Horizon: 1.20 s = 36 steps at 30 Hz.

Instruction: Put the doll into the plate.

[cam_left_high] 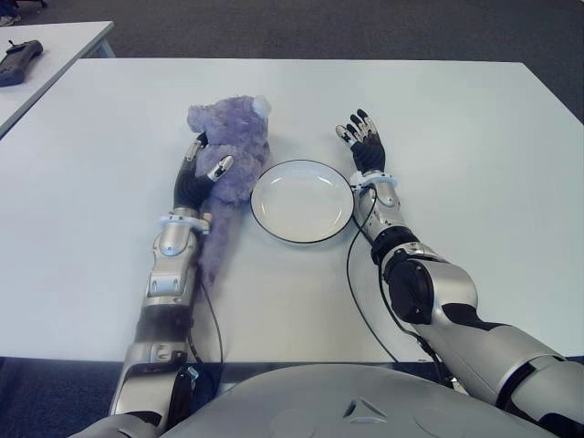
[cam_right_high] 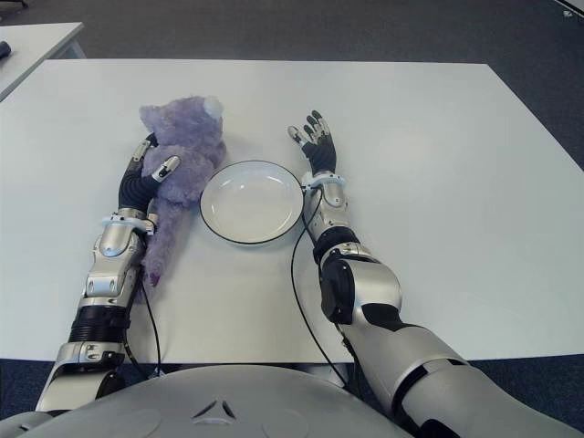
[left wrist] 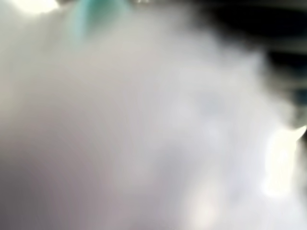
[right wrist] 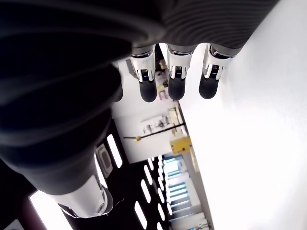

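Two things: a purple plush doll (cam_left_high: 228, 155) and a white plate (cam_left_high: 302, 201) lay on the white tabletop (cam_left_high: 456, 164), both nearer its front edge than its far edge.
Doll: it lay just left of the plate, outside it, its head toward the far edge and its long body trailing back toward the front edge beside the left forearm.
Plate: round, white with a dark rim, nothing in it, sitting between the two hands.
Left hand (cam_left_high: 203, 169): its fingers were open against the doll's left side, not yet gripping the plush (the left wrist view showed only pale blurred fur filling the picture).
Right hand (cam_left_high: 363, 139): it showed just right of the plate, toward the far edge from it, fingers (right wrist: 175, 82) straight and slightly spread, holding nothing.
In the way: nothing lay between doll and plate; the doll's flank nearly met the plate's rim.
Cable: a thin black cable (cam_left_high: 351, 274) looped along the right forearm to the front edge.
Surroundings: a second table (cam_left_high: 55, 46) stood off the far-left corner with a dark device (cam_left_high: 18, 62) on it; grey carpet (cam_left_high: 365, 27) lay beyond.
Writing: none could be read.
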### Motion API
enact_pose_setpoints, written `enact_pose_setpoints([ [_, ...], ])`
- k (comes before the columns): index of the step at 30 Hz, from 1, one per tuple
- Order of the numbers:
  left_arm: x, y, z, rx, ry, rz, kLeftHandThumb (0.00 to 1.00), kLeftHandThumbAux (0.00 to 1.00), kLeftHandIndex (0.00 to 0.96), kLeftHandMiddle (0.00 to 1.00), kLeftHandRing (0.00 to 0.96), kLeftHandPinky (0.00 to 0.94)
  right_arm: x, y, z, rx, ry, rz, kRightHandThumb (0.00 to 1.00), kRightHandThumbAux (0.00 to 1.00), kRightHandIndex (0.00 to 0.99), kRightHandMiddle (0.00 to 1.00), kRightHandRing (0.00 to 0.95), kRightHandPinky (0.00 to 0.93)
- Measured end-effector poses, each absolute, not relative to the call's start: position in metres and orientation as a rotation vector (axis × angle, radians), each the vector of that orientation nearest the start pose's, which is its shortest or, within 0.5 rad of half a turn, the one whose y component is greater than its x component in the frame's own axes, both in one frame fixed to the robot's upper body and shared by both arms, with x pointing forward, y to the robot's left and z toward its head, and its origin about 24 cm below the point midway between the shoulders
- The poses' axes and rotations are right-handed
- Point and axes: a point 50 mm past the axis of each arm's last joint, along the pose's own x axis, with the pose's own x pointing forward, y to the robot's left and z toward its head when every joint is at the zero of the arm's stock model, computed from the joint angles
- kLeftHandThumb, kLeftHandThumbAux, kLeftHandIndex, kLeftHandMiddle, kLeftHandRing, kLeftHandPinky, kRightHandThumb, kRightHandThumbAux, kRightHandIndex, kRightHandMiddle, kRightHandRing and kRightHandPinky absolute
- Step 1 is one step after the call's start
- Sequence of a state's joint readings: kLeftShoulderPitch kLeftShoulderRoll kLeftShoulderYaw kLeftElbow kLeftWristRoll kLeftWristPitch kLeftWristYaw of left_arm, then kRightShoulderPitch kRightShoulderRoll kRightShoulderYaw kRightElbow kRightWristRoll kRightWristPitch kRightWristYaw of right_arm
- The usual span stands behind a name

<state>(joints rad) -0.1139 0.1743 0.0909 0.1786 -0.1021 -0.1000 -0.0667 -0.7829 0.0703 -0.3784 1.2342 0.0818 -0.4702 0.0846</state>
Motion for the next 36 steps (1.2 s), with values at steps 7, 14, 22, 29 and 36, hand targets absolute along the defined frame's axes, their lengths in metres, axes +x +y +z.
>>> enact_pose_setpoints([
  [7, 0.279, 0.194, 0.045, 0.050, -0.043, 0.010, 0.294, 0.622, 0.092, 0.137, 0.227, 0.351, 0.360, -0.113, 0.034, 0.304, 0.034, 0.010, 0.307, 0.803, 0.000, 0.038, 0.038, 0.073],
  [14, 0.284, 0.193, 0.045, 0.037, -0.051, 0.048, 0.679, 0.702, 0.400, 0.345, 0.426, 0.492, 0.360, -0.113, 0.034, 0.306, 0.034, 0.007, 0.318, 0.798, 0.000, 0.042, 0.043, 0.085],
  [22, 0.291, 0.196, 0.042, 0.094, -0.045, 0.133, 0.709, 0.693, 0.430, 0.601, 0.653, 0.733, 0.360, -0.113, 0.034, 0.307, 0.034, 0.008, 0.350, 0.796, 0.006, 0.058, 0.060, 0.098],
  [29, 0.299, 0.194, 0.043, 0.214, -0.051, 0.225, 0.715, 0.688, 0.438, 0.722, 0.745, 0.809, 0.360, -0.113, 0.034, 0.310, 0.034, 0.008, 0.354, 0.806, 0.008, 0.062, 0.063, 0.092],
  [36, 0.305, 0.191, 0.045, 0.283, -0.055, 0.273, 0.729, 0.689, 0.442, 0.792, 0.801, 0.858, 0.360, -0.113, 0.034, 0.310, 0.035, 0.009, 0.337, 0.821, 0.004, 0.049, 0.049, 0.075],
])
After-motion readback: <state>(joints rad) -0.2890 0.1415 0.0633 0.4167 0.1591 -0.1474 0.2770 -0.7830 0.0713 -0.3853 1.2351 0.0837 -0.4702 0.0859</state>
